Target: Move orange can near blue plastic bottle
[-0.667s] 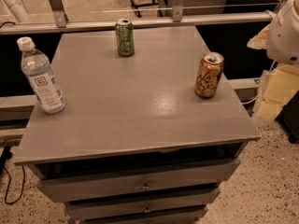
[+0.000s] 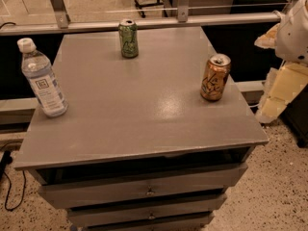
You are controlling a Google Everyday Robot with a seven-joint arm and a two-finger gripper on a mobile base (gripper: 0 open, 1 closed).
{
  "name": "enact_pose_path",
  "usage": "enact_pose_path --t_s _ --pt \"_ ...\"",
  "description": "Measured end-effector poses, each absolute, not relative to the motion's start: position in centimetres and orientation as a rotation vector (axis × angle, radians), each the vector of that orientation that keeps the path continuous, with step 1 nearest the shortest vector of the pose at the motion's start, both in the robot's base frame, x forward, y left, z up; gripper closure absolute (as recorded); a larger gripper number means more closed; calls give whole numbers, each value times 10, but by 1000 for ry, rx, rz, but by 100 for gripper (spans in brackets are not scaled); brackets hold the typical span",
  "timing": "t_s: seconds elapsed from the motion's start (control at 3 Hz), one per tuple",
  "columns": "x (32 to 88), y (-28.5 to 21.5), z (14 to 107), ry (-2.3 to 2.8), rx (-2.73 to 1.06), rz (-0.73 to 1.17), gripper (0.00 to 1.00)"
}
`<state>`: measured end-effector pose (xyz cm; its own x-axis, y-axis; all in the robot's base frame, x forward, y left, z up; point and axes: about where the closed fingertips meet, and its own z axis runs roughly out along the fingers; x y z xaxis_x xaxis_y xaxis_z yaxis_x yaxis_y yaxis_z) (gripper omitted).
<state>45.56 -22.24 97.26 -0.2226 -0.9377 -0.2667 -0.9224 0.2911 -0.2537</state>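
Orange can [image 2: 215,77] stands at right on the counter [image 2: 144,124], well apart from the blue plastic bottle [image 2: 42,78] at left, since my pincer [image 2: 281,93], released, hangs beside the counter.

Glossy tabletop [image 2: 144,109]; plastic end effector [image 2: 275,99] at right

Claw [image 2: 278,96] off right; tabletop [image 2: 144,107] bare between orange can [image 2: 215,77] and bottle [image 2: 42,79].

Dim warm light, tabletop [image 2: 161,102] glare, pincer [image 2: 278,96] bright at right edge
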Motion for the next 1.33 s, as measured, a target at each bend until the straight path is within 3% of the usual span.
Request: enact_pose_path --t_s 1.0,1.33 --pt "567 -247 930 2088 -1329 126 0" --pt "591 -237 915 2038 -1201 267 0"
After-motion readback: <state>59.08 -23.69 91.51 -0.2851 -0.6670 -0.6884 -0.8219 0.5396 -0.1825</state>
